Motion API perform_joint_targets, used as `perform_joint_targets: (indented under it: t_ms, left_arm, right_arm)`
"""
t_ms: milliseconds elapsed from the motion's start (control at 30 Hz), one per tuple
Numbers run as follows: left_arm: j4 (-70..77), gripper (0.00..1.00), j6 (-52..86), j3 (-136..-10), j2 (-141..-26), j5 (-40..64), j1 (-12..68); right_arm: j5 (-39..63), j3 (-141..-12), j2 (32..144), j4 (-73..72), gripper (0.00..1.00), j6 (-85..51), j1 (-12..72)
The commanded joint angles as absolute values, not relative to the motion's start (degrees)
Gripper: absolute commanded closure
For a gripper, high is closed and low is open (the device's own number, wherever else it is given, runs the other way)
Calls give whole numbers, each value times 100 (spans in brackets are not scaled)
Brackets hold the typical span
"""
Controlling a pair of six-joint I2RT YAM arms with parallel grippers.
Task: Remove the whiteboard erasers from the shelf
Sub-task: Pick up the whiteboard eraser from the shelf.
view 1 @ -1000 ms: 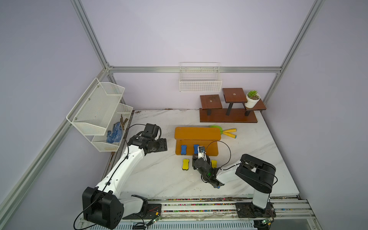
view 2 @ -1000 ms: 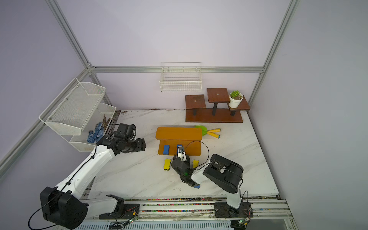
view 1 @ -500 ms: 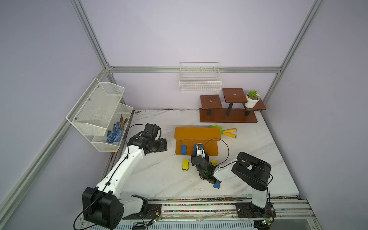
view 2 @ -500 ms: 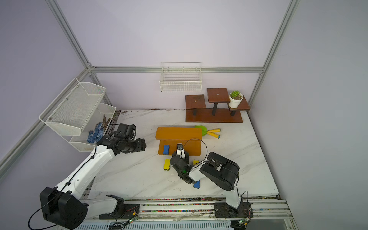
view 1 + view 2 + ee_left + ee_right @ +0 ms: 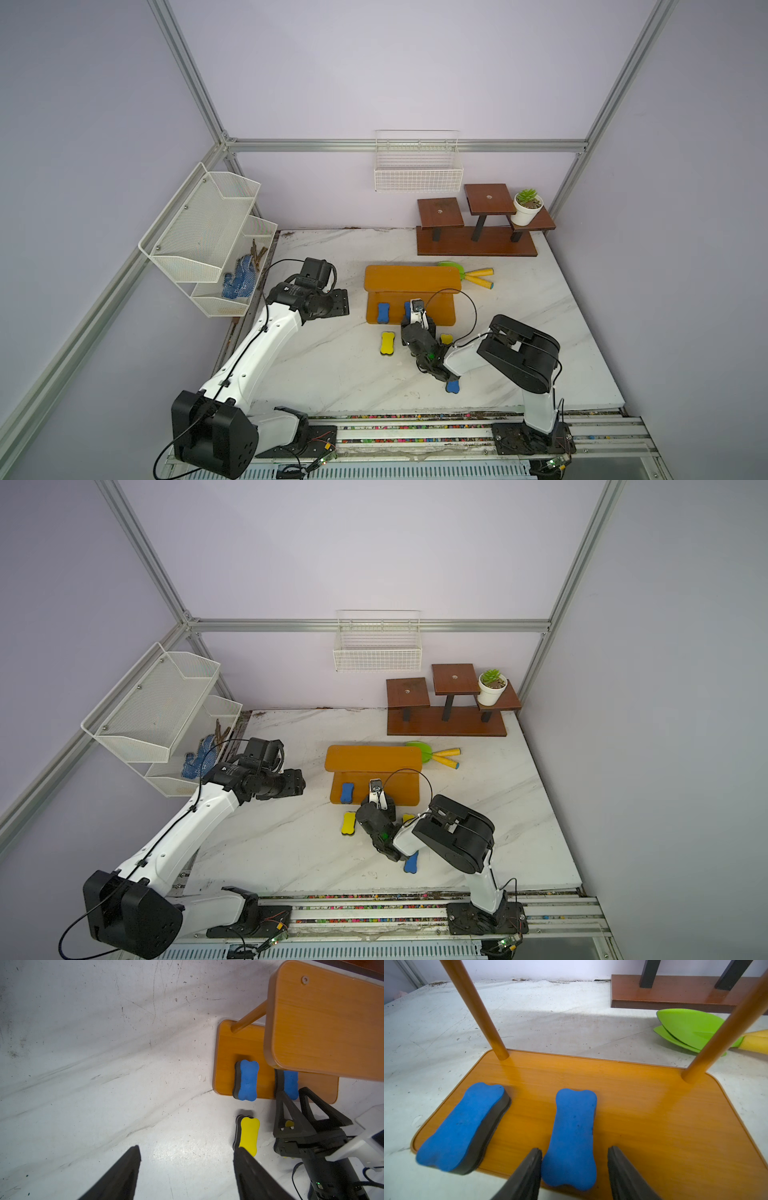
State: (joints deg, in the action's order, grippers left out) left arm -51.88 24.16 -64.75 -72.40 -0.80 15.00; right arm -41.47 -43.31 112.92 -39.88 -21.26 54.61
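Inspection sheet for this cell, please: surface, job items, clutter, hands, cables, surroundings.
Surface: marble table, scuffed and specked.
Job's things: end blue eraser and middle blue eraser on the shelf lower step; on the table, yellow eraser, half-hidden yellow eraser, loose blue eraser.
Clutter: green tool; dark stand with potted plant.
Hands: left hand open, empty; right hand open, straddling middle blue eraser.
Cables: black cable loops over shelf.
Surroundings: wire rack, blue glove; wall basket.

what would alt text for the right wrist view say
The right tool straddles the near end of a blue eraser on the shelf's lower step, one finger touching it, the other apart. A second blue eraser overhangs the step's edge beside it.
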Motion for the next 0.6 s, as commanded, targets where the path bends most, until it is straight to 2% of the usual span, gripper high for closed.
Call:
perform_joint_targets:
  t_ms: [0, 567]
  left_arm:
    - [-5062, 26, 2249, -6383, -7137, -59, 1459]
    - [-5071, 25, 2247, -6379, -7138, -126, 1459]
  right_arm:
    - [-4131, -4464, 11425, -4212, 46, -1980, 5423]
    - [-4122, -4208, 11070, -4224, 61, -1776, 5413]
